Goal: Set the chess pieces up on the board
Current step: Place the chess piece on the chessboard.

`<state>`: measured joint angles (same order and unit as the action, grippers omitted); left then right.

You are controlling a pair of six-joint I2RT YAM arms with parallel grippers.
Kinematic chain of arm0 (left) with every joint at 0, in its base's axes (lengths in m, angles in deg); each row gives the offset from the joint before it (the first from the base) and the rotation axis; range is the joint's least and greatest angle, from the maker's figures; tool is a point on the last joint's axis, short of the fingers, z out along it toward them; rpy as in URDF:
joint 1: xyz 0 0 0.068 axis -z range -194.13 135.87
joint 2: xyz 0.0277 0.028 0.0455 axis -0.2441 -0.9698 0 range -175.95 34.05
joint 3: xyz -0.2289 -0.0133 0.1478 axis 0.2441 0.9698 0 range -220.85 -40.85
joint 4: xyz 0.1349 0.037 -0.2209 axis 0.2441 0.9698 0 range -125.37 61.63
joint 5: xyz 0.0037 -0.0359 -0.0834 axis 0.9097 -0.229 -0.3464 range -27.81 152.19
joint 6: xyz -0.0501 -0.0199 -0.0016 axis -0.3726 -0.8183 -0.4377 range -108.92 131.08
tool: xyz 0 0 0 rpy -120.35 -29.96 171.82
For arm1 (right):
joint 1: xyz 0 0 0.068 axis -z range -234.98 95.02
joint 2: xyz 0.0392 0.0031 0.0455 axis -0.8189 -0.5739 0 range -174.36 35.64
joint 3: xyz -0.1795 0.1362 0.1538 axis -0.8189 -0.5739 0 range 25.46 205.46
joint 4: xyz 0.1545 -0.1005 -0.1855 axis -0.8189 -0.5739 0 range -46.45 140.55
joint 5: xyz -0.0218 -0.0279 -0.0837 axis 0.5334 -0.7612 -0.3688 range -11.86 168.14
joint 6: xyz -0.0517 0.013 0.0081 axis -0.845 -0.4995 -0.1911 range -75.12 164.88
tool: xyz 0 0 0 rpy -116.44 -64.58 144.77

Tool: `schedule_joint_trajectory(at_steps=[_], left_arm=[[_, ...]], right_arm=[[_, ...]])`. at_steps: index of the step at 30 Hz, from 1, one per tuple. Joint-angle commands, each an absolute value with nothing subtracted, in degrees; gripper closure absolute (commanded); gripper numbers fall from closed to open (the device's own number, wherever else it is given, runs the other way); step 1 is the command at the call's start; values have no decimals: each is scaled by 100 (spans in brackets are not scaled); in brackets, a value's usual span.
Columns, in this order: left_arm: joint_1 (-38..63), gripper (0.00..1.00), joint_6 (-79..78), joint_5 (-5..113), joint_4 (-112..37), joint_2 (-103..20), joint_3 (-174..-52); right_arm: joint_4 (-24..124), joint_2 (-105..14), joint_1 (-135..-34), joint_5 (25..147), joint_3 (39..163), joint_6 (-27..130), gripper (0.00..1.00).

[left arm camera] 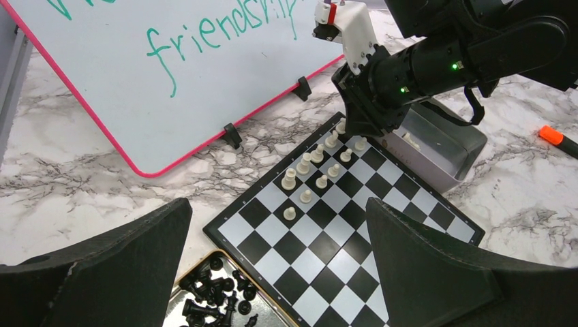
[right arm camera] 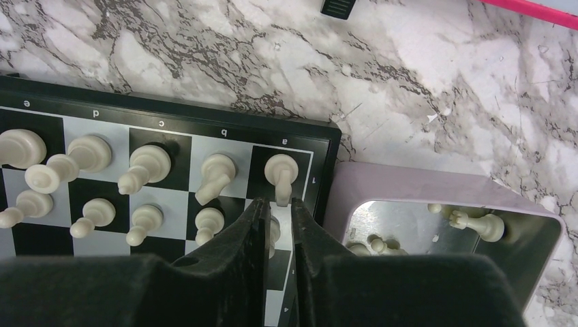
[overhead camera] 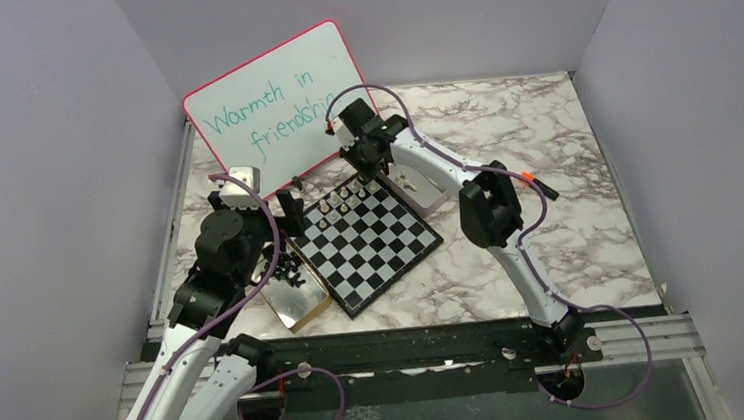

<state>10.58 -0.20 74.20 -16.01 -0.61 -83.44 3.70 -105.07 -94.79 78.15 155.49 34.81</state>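
The right gripper (right arm camera: pixel 278 204) is hanging over the 12 o'clock corner of the board (overhead camera: pixel 376 242). Its claw is pinched narrow around a cream piece (right arm camera: pixel 273 235) on the a-file edge. Other cream chessmen (left arm camera: pixel 317 170) are standing in two rows along that far side. More are lying in the grey tray (right arm camera: pixel 436 187) at the board's 2 o'clock. The left gripper (left arm camera: pixel 278 204) is hovering at the board's 10 o'clock with its claw spread wide and holding nothing. Black chessmen (left arm camera: pixel 218 289) are lying heaped in a shallow tray (overhead camera: pixel 300 308) at 8 o'clock. A whiteboard (overhead camera: pixel 279 102) is leaning behind, at 11 o'clock.
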Motion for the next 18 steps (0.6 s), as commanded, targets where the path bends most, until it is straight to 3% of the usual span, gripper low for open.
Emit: schedule_joint_trajectory(at_steps=[1,18], left_arm=[[1022,1,54,7366,-1761,-8,-8278],[1013,1,71,7324,-1766,-81,-8278]], right_arm=[[216,-10615,-9515,7787,15712,3471,76],[418,-10547,-9514,8086,15685,3477,75]])
